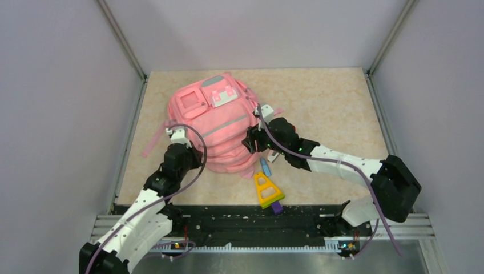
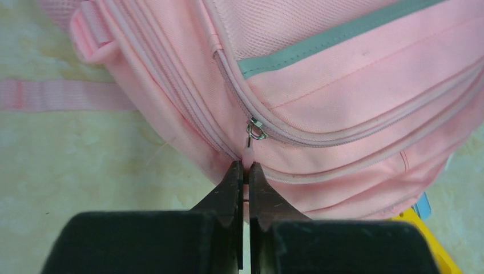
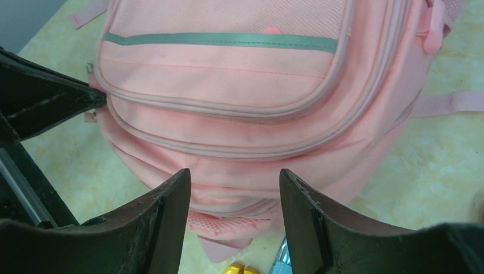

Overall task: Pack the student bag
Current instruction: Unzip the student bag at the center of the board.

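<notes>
Nearest us, a yellow triangular ruler (image 1: 267, 191) lies on the table (image 1: 342, 114) just off the bag's near edge, between the two arms. Just beyond it, the left gripper (image 2: 245, 168) is pressed together on the pink zipper pull (image 2: 249, 155) at the near left side of the student bag (image 1: 214, 125), while the right gripper (image 3: 234, 177) stands spread at the bag's right side, pink fabric showing between its jaws and nothing pinched. The bag itself lies flat, front pockets up, stretching from both grippers toward the far middle of the table.
</notes>
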Motion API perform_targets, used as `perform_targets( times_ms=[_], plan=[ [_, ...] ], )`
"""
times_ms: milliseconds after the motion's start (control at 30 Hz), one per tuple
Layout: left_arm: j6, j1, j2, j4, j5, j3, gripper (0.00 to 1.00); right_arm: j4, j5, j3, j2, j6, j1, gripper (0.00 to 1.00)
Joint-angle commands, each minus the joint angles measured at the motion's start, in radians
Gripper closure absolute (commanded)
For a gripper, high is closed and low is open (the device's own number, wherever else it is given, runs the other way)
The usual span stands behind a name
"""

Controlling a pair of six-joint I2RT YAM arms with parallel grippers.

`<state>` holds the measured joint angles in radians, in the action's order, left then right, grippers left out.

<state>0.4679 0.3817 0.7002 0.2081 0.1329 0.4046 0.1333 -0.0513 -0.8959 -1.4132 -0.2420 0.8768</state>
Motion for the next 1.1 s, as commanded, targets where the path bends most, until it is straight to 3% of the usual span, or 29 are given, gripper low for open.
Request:
perform_targets(
  times_ms=[0,233,467,533,633,667,1067],
  plan=[
    [0.040,-0.009,0.005,0.034,0.219,0.062,1.00,0.022,-0.030,0.018,-0.034,-0.043,-0.025,0.42],
    [0.031,-0.012,0.115,0.046,0.270,0.136,1.00,0.035,-0.084,-0.009,-0.146,-0.090,-0.052,0.37],
    [0.001,-0.012,0.153,0.034,0.274,0.163,1.00,0.112,-0.031,-0.015,-0.240,-0.144,-0.066,0.37],
    [-0.006,-0.014,0.151,0.038,0.279,0.165,1.00,0.165,-0.012,0.005,-0.243,-0.157,-0.076,0.50],
    [-0.020,-0.022,0.152,0.049,0.303,0.168,1.00,0.194,-0.019,0.011,-0.245,-0.164,-0.097,0.92],
    [-0.025,-0.028,0.153,0.055,0.311,0.169,1.00,0.187,-0.027,0.010,-0.247,-0.161,-0.103,1.00],
    [-0.107,-0.134,0.280,-0.004,0.353,0.247,1.00,0.113,-0.012,-0.055,-0.248,-0.048,-0.180,1.00]
  ],
)
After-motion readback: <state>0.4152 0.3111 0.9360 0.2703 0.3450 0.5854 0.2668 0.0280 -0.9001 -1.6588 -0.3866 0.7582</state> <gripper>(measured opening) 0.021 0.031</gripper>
